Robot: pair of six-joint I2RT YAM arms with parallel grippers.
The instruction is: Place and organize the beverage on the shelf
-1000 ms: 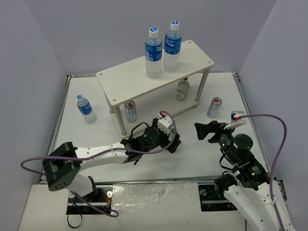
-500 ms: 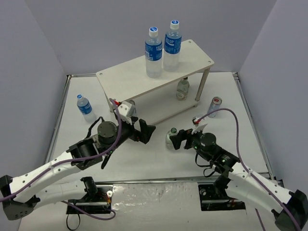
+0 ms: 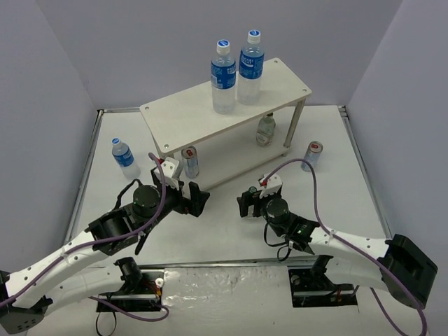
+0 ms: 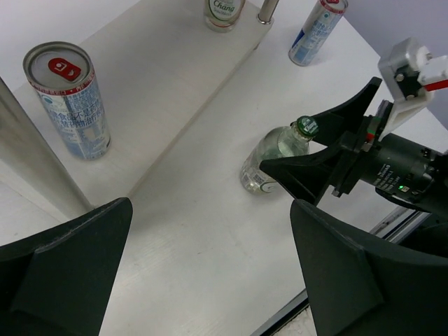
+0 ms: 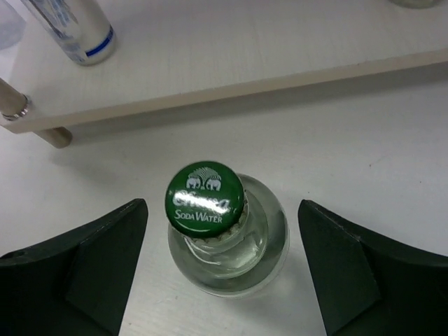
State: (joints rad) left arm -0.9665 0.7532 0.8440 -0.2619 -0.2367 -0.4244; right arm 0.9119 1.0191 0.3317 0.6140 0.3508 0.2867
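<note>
A small clear soda bottle with a green cap point(image 5: 210, 224) stands on the white table just in front of the shelf point(image 3: 189, 115). My right gripper point(image 5: 222, 206) is open, with one finger on each side of the bottle and a gap to both. In the top view the right gripper point(image 3: 246, 203) largely hides the bottle. My left gripper point(image 3: 196, 199) is open and empty to the left; its wrist view shows the bottle point(image 4: 273, 157) ahead. Two tall blue-labelled bottles point(image 3: 234, 73) stand on the top board. A silver can point(image 3: 190, 162) and a small clear bottle point(image 3: 265, 130) stand on the lower board.
A second can point(image 3: 314, 155) stands on the table right of the shelf. A small blue-labelled bottle point(image 3: 124, 158) stands on the table to its left. The shelf's front leg point(image 5: 14, 101) is close to my left gripper. Grey walls enclose the table.
My left gripper drew back to the left, away from the green-capped bottle. My right arm swung in from the right, and its open fingers now straddle that bottle.
</note>
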